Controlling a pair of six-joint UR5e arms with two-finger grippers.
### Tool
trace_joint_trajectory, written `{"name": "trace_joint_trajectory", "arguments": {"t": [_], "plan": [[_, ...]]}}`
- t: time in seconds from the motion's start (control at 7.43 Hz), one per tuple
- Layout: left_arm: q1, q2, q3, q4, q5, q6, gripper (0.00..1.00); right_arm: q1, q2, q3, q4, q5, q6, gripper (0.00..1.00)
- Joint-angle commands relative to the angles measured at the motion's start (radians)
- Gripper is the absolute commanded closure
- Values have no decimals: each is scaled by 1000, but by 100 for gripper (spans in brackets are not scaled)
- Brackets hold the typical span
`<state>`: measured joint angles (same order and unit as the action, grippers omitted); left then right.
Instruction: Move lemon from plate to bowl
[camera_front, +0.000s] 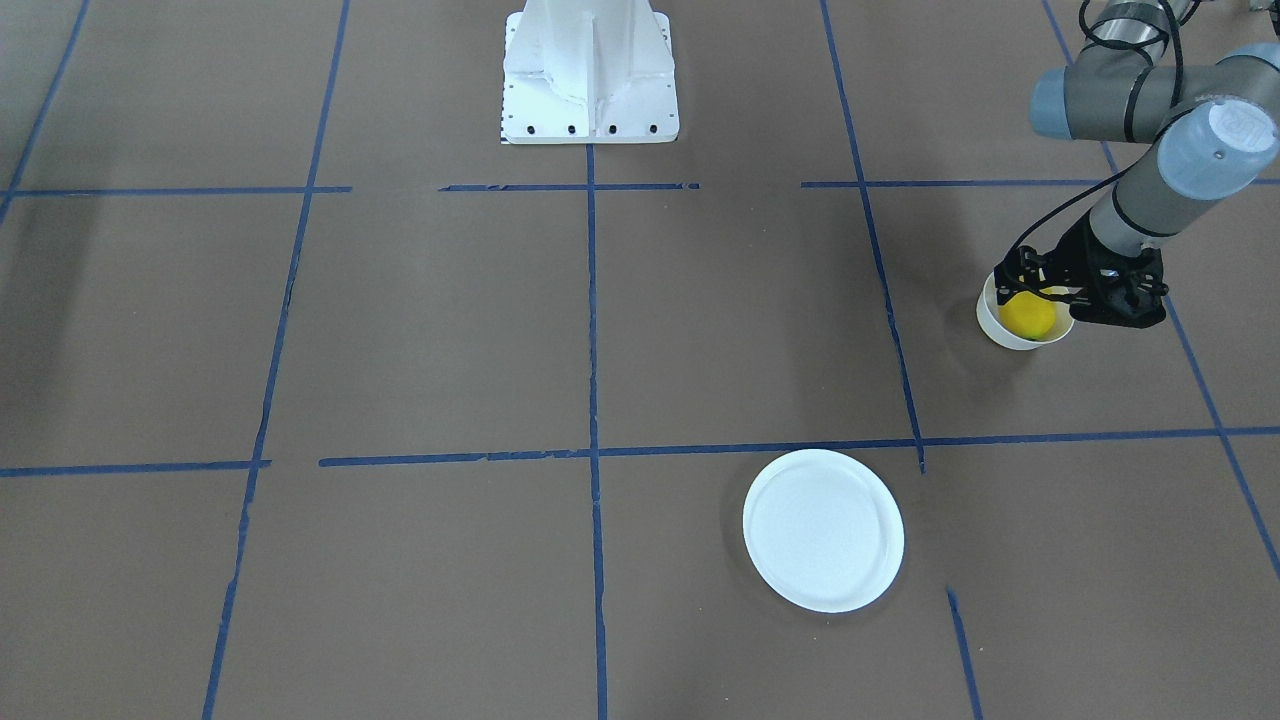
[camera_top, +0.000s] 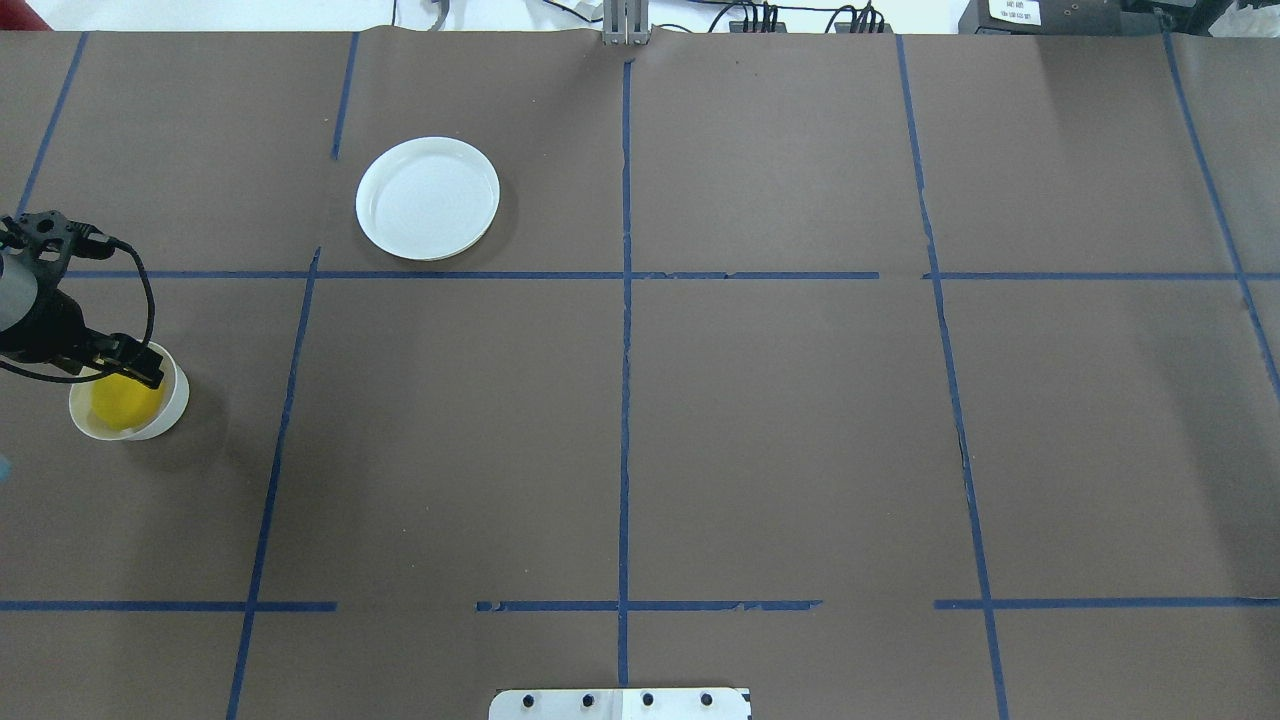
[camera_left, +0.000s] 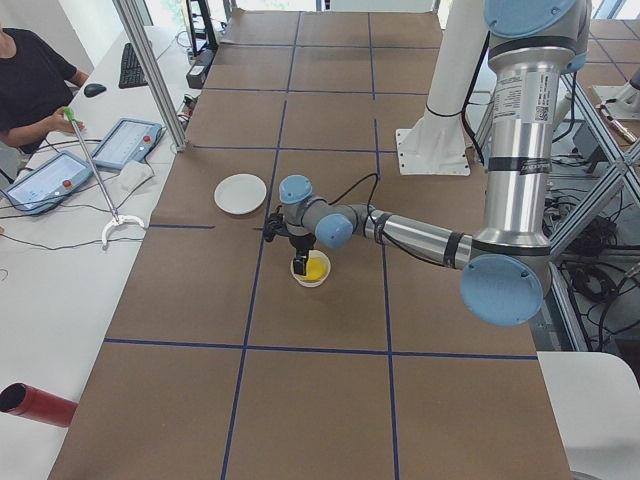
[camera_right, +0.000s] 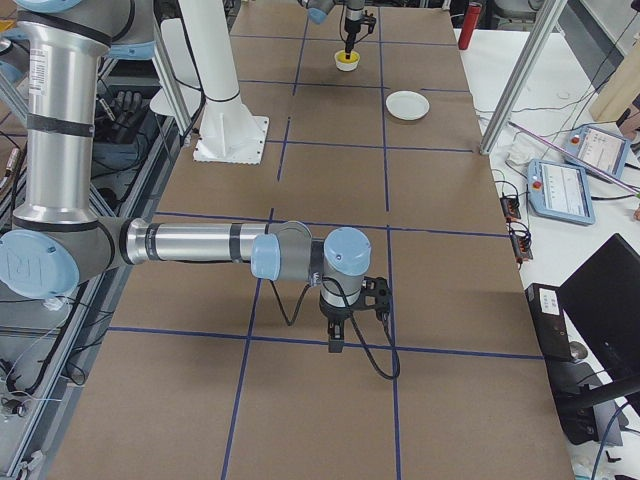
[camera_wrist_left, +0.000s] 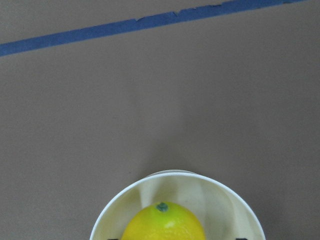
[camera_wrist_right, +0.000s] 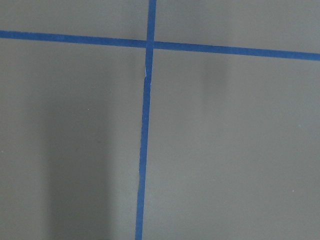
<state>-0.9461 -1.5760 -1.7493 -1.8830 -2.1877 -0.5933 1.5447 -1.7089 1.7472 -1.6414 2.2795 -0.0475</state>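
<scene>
The yellow lemon lies inside the small white bowl, with its green tip showing in the left wrist view. My left gripper hangs just over the bowl's rim, above the lemon. Its jaws stand wider than the lemon and do not touch it, so it is open. The flat white plate sits bare, well apart from the bowl. My right gripper points down at bare table far from both dishes; I cannot tell whether it is open or shut.
The white robot base stands at the table's robot-side edge. Blue tape lines cross the brown table. A person and tablets are at a side desk beyond the table's far edge.
</scene>
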Motion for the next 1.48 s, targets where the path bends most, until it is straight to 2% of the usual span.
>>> {"name": "trace_joint_trajectory", "arguments": {"t": [0.0, 0.13, 0.4, 0.54, 0.94, 1.08, 1.21, 1.35], "plan": [[-92, 13, -61, 69, -29, 117, 1, 0, 0, 0, 0, 0, 0, 0], [-240, 13, -81, 200, -91, 294, 1, 0, 0, 0, 0, 0, 0, 0], [-501, 11, -69, 429, -98, 653, 1, 0, 0, 0, 0, 0, 0, 0], [-576, 10, -59, 487, -98, 728, 1, 0, 0, 0, 0, 0, 0, 0], [-669, 10, 66, 501, -102, 854, 1, 0, 0, 0, 0, 0, 0, 0], [-680, 11, 63, 507, -104, 860, 0, 0, 0, 0, 0, 0, 0, 0], [-681, 31, 66, 507, -133, 860, 0, 0, 0, 0, 0, 0, 0, 0], [-685, 65, 59, 487, -202, 860, 0, 0, 0, 0, 0, 0, 0, 0]]}}
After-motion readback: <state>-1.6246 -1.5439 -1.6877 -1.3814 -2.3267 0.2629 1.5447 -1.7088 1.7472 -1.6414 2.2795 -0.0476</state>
